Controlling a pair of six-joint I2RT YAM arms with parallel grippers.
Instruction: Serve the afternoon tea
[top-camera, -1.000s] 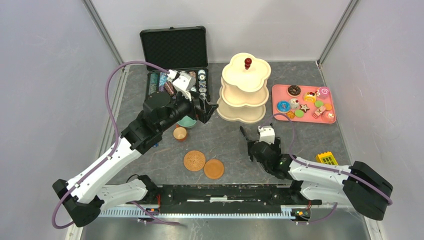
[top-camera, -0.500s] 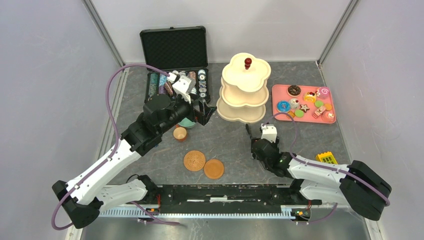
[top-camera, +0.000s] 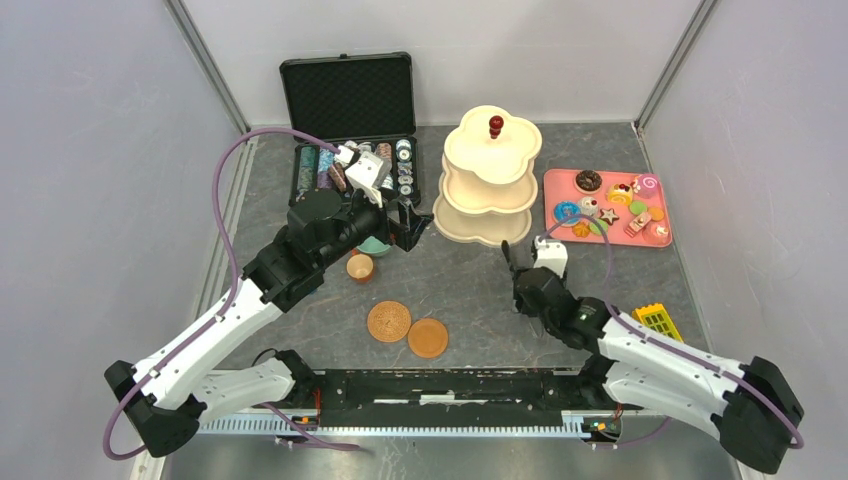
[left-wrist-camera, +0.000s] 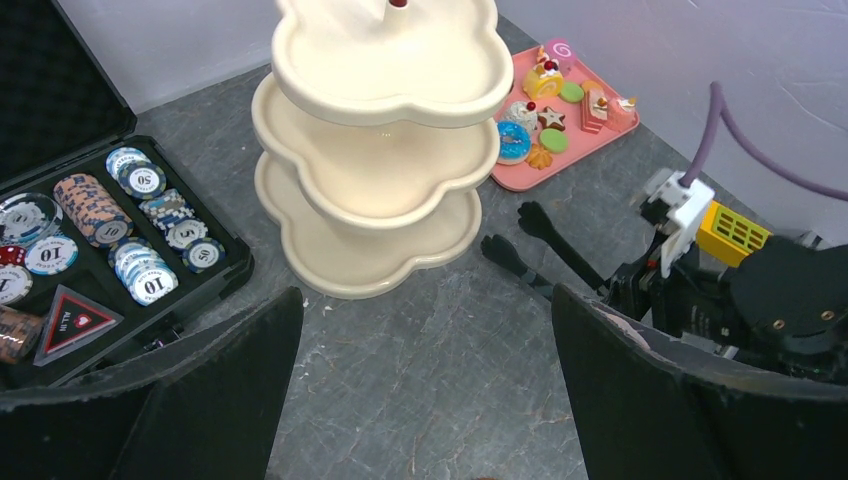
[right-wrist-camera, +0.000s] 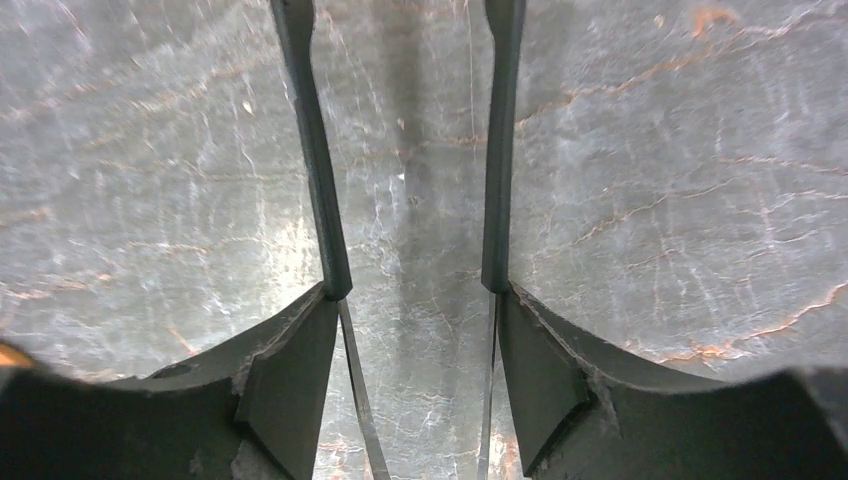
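The cream three-tier stand (top-camera: 490, 175) with its red knob (top-camera: 495, 125) stands at the back centre. Small colourful pastries (top-camera: 610, 208) lie on a pink tray (top-camera: 664, 210) to its right. My left gripper (top-camera: 408, 228) hangs open beside the stand's left side, with bare table between its fingers (left-wrist-camera: 240, 380). The teal cup (top-camera: 374, 246) is partly hidden under it, and the smaller brown cup (top-camera: 360, 267) stands just in front. Two brown saucers (top-camera: 389, 321) (top-camera: 428, 338) lie near the front. My right gripper (top-camera: 525, 255) is low over the table in front of the stand, jaws part open, holding black tongs.
An open black case (top-camera: 350, 100) of poker chips (left-wrist-camera: 130, 210) sits at the back left, close behind my left wrist. A yellow toy block (top-camera: 655, 318) lies at the right, beside my right arm. Metal frame posts rise at both back corners.
My right arm has risen a little, and its jaws have narrowed. The left arm has hardly moved.
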